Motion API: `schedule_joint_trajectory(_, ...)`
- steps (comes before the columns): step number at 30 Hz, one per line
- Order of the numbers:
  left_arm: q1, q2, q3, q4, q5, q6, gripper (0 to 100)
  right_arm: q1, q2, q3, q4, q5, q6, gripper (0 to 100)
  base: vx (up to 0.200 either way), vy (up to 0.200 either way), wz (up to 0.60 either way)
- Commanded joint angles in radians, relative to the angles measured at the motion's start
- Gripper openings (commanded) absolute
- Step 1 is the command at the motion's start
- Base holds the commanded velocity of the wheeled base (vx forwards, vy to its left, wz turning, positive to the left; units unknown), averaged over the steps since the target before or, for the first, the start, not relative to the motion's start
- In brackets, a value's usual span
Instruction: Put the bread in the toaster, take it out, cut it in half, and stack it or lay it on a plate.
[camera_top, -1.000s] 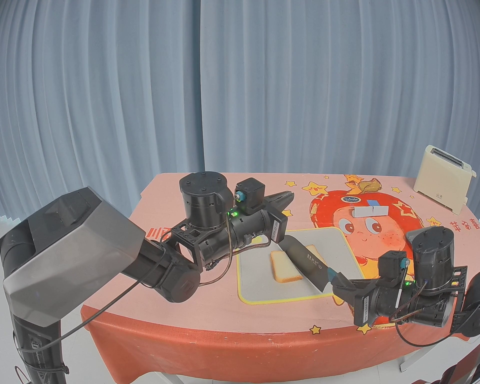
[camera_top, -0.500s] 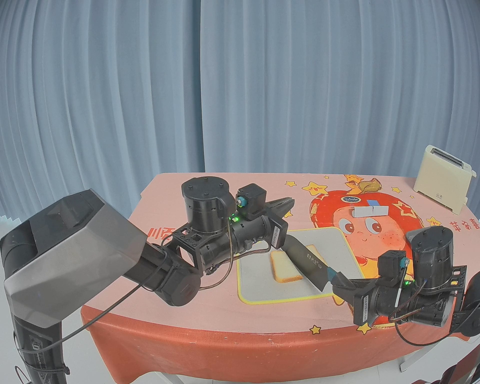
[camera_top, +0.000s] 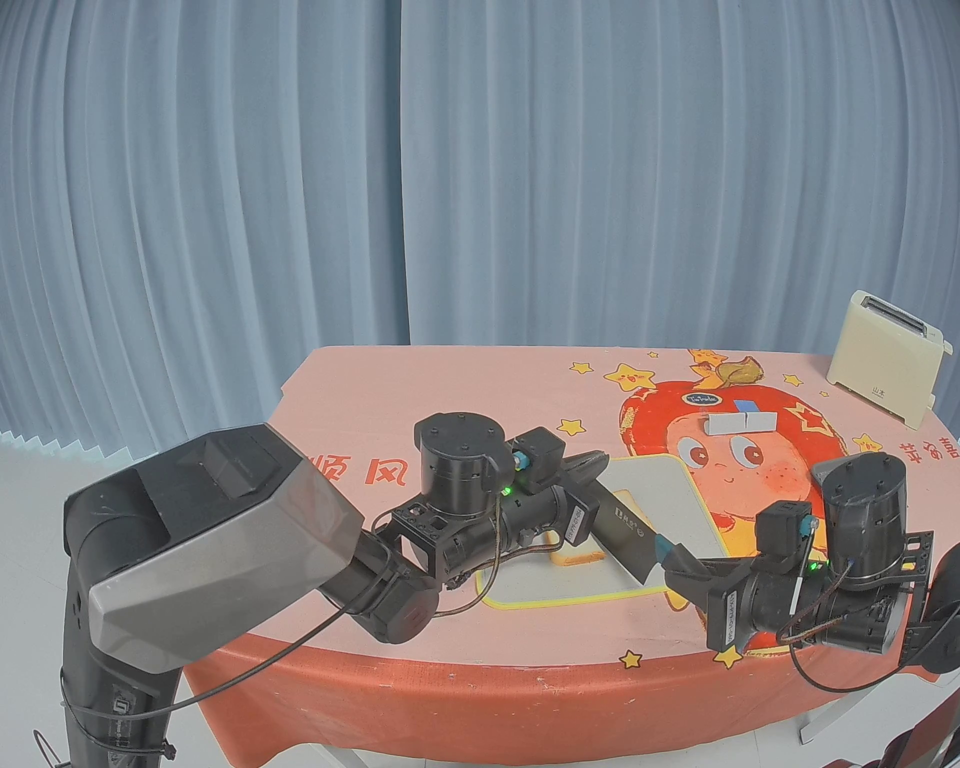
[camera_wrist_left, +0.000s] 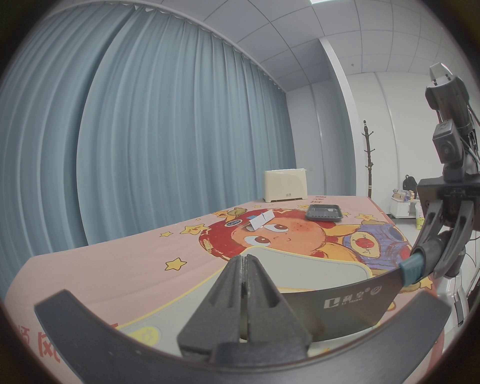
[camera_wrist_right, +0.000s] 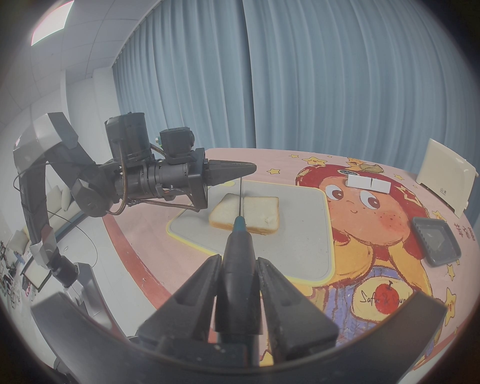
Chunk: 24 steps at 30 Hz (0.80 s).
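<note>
Two grippers meet over the grey cutting board (camera_top: 668, 478) at the middle of the pink table. The right gripper (camera_wrist_right: 239, 272) comes in from 4 o'clock of the board, its claw clamped narrow on the dark handle of the knife (camera_top: 625, 533). The blade stands on edge and points toward 10 o'clock, running across the middle of the bread (camera_wrist_right: 245, 213). Whether the edge actually touches the crust cannot be told. The bread is one pale slice lying flat on the board, toward its 8 o'clock part. The left gripper (camera_wrist_left: 243, 286) reaches in from 9 o'clock, its claw pressed shut with nothing between the fingers. Its tip hangs just beyond the slice, the fingers crossing over the far end of the blade. The cream toaster (camera_top: 888, 357) stands upright near the table's far right edge, at about 2 o'clock of the board and well apart from it. A white card (camera_top: 740, 423) lies on the printed cloth at 1 o'clock of the board. A small dark tray (camera_wrist_right: 436, 240) rests on the cloth at roughly 3 o'clock of the board, nearer than the toaster.
</note>
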Motion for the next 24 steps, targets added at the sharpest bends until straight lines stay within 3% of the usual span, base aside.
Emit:
schedule_joint_trajectory(1,-0.001,0.043,0.005,0.01,0.006,0.001,0,-0.003,-0.001,-0.007,-0.001,0.0,-0.001,0,0.0,0.0,0.0)
schedule_joint_trajectory(15,0.006,-0.049,-0.004,0.0,0.007,0.0,0,0.003,-0.006,-0.008,-0.001,0.0,-0.002,0,0.0,0.0,0.0)
schedule_joint_trajectory(24,0.064,-0.25,0.069,0.015,0.009,0.0,0,-0.006,-0.013,-0.007,-0.001,-0.001,-0.002,0,0.0,0.0,0.0)
